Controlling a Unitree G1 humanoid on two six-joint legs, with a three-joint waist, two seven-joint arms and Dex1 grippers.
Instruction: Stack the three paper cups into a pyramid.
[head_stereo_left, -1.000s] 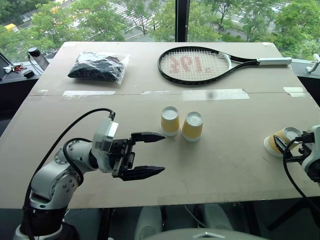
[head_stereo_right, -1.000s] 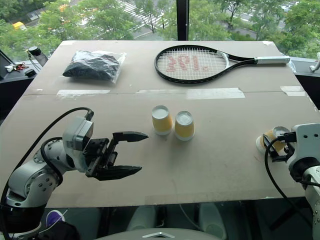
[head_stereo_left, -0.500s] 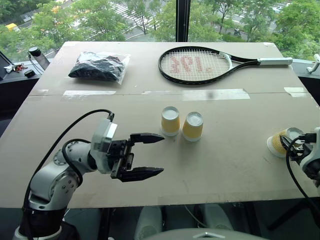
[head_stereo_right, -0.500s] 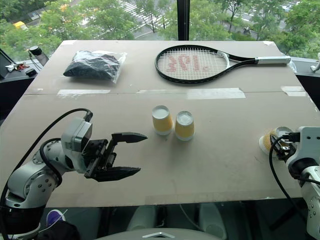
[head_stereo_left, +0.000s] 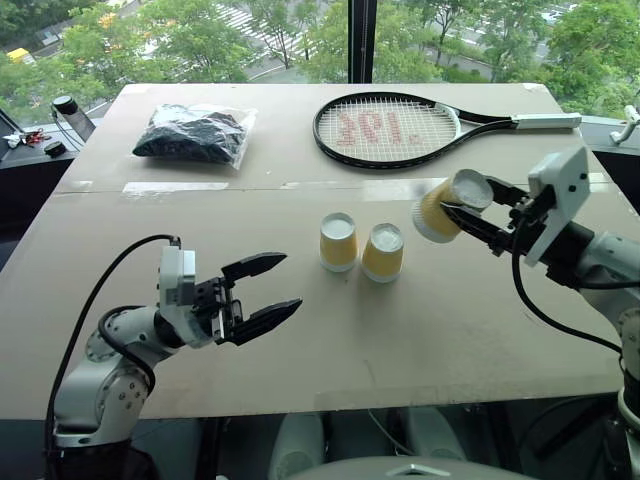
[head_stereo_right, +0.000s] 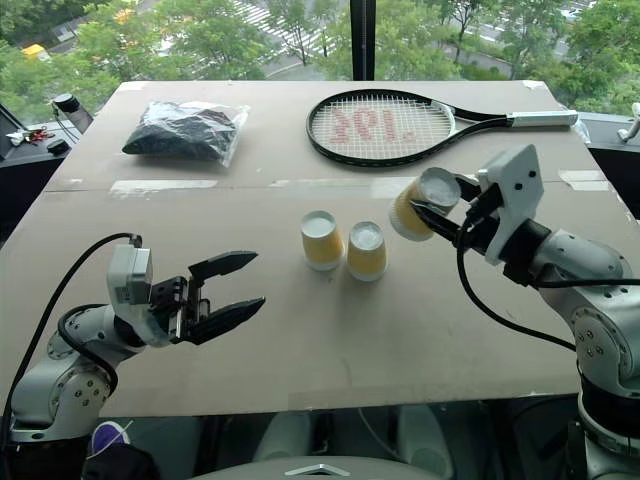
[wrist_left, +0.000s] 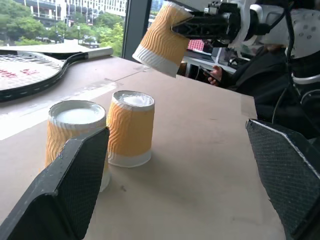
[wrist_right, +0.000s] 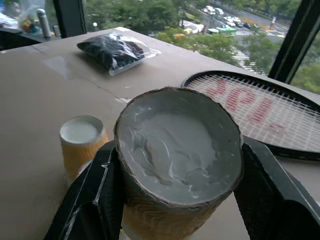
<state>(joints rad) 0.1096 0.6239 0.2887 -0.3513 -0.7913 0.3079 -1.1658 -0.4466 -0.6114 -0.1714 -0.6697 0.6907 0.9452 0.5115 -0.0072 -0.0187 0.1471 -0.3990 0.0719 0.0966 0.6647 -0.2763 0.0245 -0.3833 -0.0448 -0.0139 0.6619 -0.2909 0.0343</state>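
Paper cups, three small tapered yellow ones with ribbed sides and white bases, are split between table and air; two stand upside down, side by side and just about touching, on the brown cardboard-covered table (head_stereo_left: 470, 330); the nearer-left cup (head_stereo_left: 339, 241) and its neighbour (head_stereo_left: 383, 252) sit ahead of the left gripper (head_stereo_left: 268, 290), whose black fingers are spread wide apart on nothing; the third cup (head_stereo_left: 441, 208) is clamped across its ribbed wall by the right gripper (head_stereo_left: 462, 215), tilted with its open rim turned down towards the standing pair, hanging above the table just beyond and to the right of them.

These cups look very light and thin-walled; a hard squeeze would likely dent them, and the ribbing probably helps the pads hold; the mid-wall is the sensible place to grip, as here; a light nudge could well topple or slide the standing pair, so the carried cup wants a soft, level set-down bridging both bases.
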